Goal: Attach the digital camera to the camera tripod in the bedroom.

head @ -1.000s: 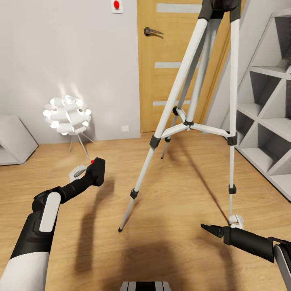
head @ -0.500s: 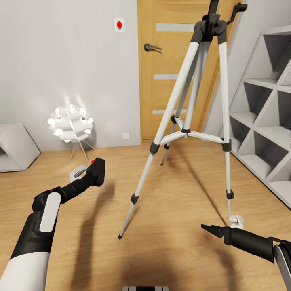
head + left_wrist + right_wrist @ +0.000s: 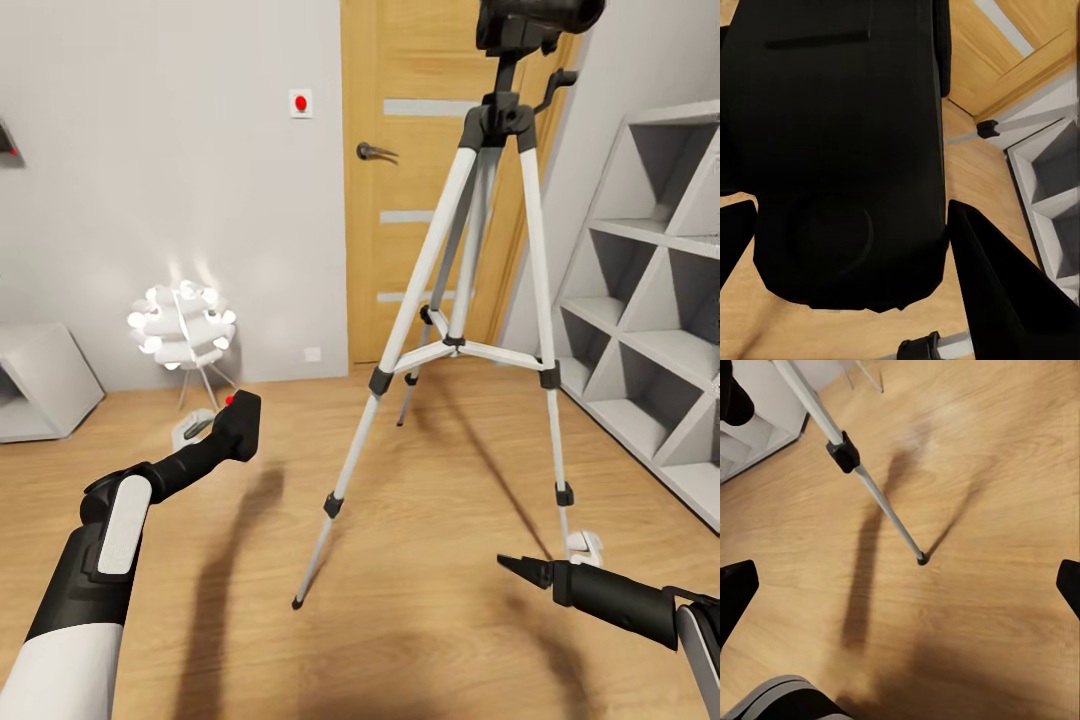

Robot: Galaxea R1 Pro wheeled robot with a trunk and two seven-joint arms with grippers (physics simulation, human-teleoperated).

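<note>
My left gripper (image 3: 236, 428) is shut on the digital camera (image 3: 246, 416), a black box with a red button on top, held low at the left of the head view. The camera's dark body (image 3: 840, 150) sits between the fingers in the left wrist view. The camera tripod (image 3: 505, 118) stands on the wood floor ahead, right of the camera, with its black head and pan handle (image 3: 558, 80) high above it. My right gripper (image 3: 520, 568) hangs open at the lower right, near one tripod foot. In the right wrist view, a tripod leg (image 3: 881, 499) crosses the floor.
A glowing white lamp (image 3: 182, 325) on thin legs stands by the wall behind the left arm. The wooden door (image 3: 410, 200) is behind the tripod, and the grey cube shelf (image 3: 650, 320) lines the right wall. A low grey unit (image 3: 40, 380) sits far left.
The head camera has tilted up, so the room has slid down in the picture and the tripod's head now shows. The tripod holds its place, and both arms have moved along with the head camera.
</note>
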